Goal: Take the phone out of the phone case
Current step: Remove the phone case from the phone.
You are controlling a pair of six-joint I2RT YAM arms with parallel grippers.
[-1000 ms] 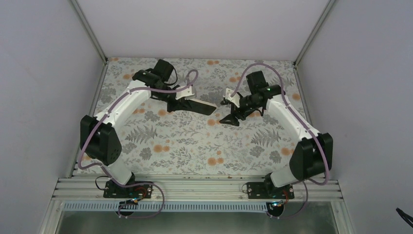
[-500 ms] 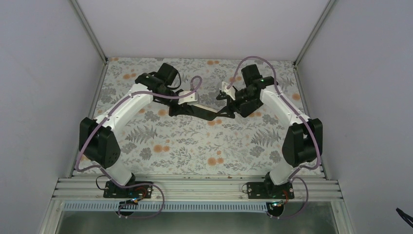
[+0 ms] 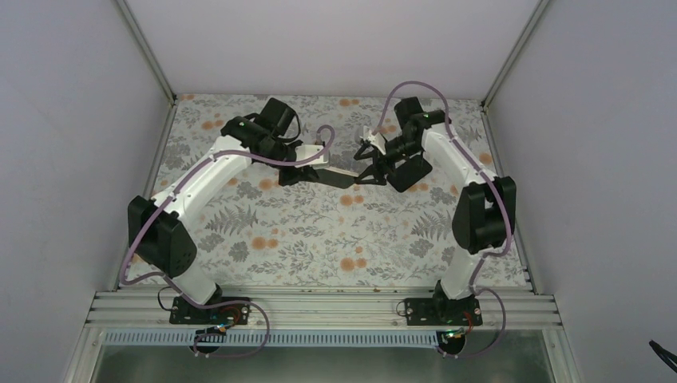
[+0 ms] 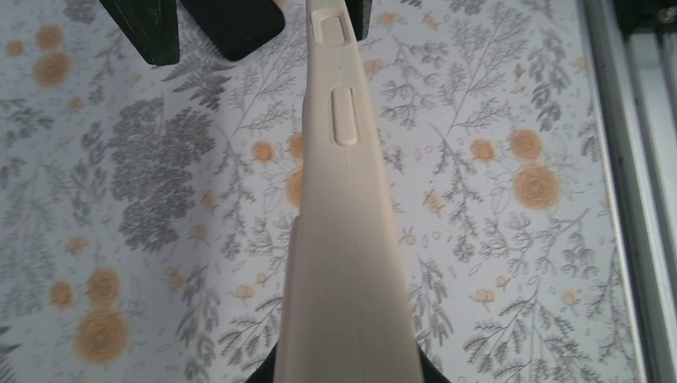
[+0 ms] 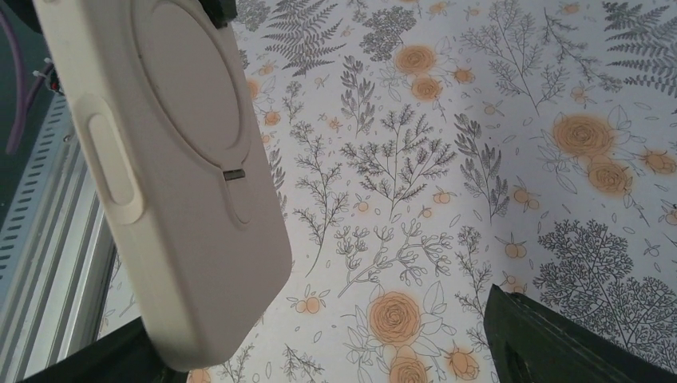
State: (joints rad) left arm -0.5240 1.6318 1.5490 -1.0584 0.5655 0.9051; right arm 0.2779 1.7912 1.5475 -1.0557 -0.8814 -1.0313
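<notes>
From above, you see the beige, rounded-corner phone case (image 3: 339,176), its dark face turned up with no phone in it. It hangs over the far half of the floral-print table (image 3: 319,239). Your left gripper (image 3: 307,169) is clamped on the case's left end. Your right gripper (image 3: 369,166) sits at the case's right end with its fingers spread apart; from this height you cannot tell whether they touch the case.

In the left wrist view you look along the case's (image 4: 347,239) long side edge, past two raised side buttons, with the table (image 4: 519,239) behind it. Your left gripper (image 4: 347,377) is closed on the near end of the case; only dark slivers of its fingers show on either side. Beyond the case's far end stand the dark fingers (image 4: 152,32) of the right gripper.

In the right wrist view the case's (image 5: 184,175) back faces you, with its moulded ring and one long side button. Your right gripper (image 5: 311,331) is wide open. The case's rounded end overlaps one finger (image 5: 96,359); the other finger (image 5: 559,343) stands well apart from the case, with the table (image 5: 447,159) showing between them.
</notes>
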